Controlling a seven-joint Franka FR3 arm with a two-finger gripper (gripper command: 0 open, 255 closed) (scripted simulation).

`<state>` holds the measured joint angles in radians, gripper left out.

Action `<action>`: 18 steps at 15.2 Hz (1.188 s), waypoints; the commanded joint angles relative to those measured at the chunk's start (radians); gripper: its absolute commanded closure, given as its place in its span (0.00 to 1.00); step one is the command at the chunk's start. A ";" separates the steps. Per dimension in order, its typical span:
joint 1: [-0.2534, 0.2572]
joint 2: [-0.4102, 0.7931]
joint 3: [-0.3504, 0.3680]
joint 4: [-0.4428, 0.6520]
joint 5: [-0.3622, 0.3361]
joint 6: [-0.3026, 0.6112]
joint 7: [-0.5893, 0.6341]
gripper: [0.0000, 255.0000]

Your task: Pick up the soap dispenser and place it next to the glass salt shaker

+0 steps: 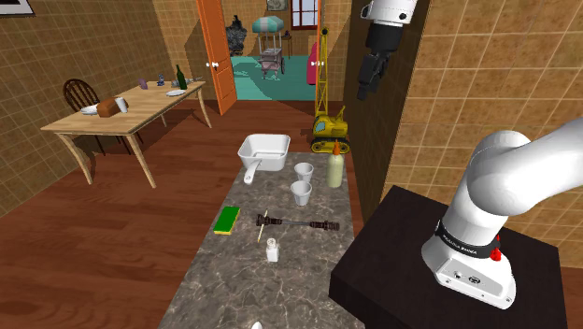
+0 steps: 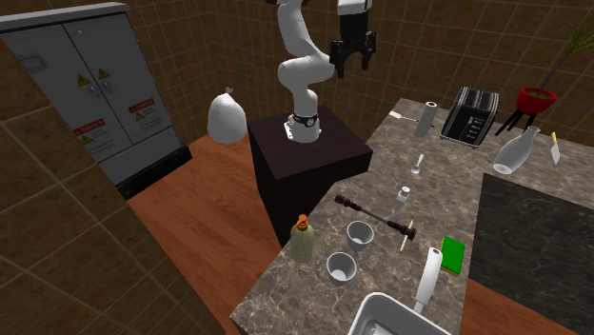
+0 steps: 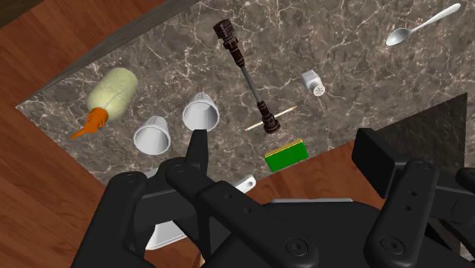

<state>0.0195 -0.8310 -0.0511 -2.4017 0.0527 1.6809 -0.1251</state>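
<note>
From where I stand, the big marble counter [image 1: 299, 280] carries everything. The white arm [image 1: 504, 178] rises off its dark stand [image 1: 392, 252] and holds the gripper [image 2: 350, 65] high above the counter, well apart from anything on it. Its jaws stand wide apart with nothing between them. I'd say the job has barely begun: this is the reach toward the bottle, with no grasp yet.

The soap dispenser [image 1: 334, 170], a pale yellowish bottle with an orange pump, stands upright at the counter's long edge on the stand's side. That is toward the end where the white pan [image 1: 264, 150] sits, and two white cups [image 1: 302, 182] stand just beside it. The salt shaker [image 1: 272, 250], a small pale one with a holed cap, stands mid-counter, near the dark knobbed rod [image 1: 294, 223].

The next move looks like a long descent over the edge. The fingers [image 3: 199, 148] should close across the bottle's body below the pump, staying clear of the nearer cup.

In the wrist view the gripper's own body covers most of the pan. In the shoulder view the counter's near end is cut off. I can't tell from here whether the shaker is really glass.
</note>
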 commanded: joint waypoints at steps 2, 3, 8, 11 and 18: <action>-0.004 0.022 -0.013 -0.008 -0.008 0.023 -0.015 0.00; -0.008 0.045 -0.026 -0.016 -0.016 0.047 -0.030 0.00; -0.025 0.176 -0.090 -0.033 -0.050 0.165 -0.103 0.00; -0.034 0.268 -0.128 -0.029 -0.064 0.234 -0.147 0.00; -0.046 0.510 -0.213 0.024 -0.068 0.380 -0.255 0.00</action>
<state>-0.0220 -0.3537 -0.2490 -2.3829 -0.0144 2.0392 -0.3591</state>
